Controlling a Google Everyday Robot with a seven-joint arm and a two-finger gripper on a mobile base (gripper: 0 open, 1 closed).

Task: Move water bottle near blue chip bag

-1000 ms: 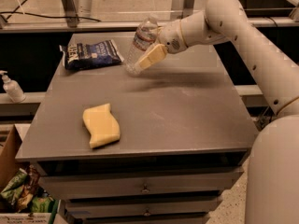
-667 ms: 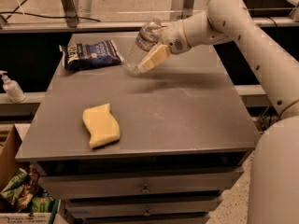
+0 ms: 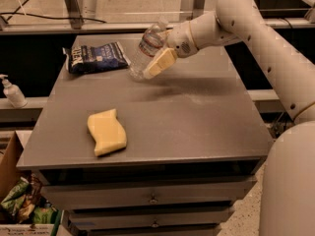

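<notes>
Open around 1 water bottle (image 3: 150, 41), gripper (image 3: 150, 65) near 1 blue chip bag (image 3: 96, 57)

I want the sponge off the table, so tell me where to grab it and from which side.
Grip the sponge across its short width, mid-length, coming straight down from above: it lies flat on the table, its long wavy sides free. The pincer is at the back, open around the tilted bottle near the chip bag.

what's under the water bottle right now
Only bare tabletop lies under the water bottle, tilted in the open gripper beside the blue chip bag. A finger hides its lower side.
</notes>
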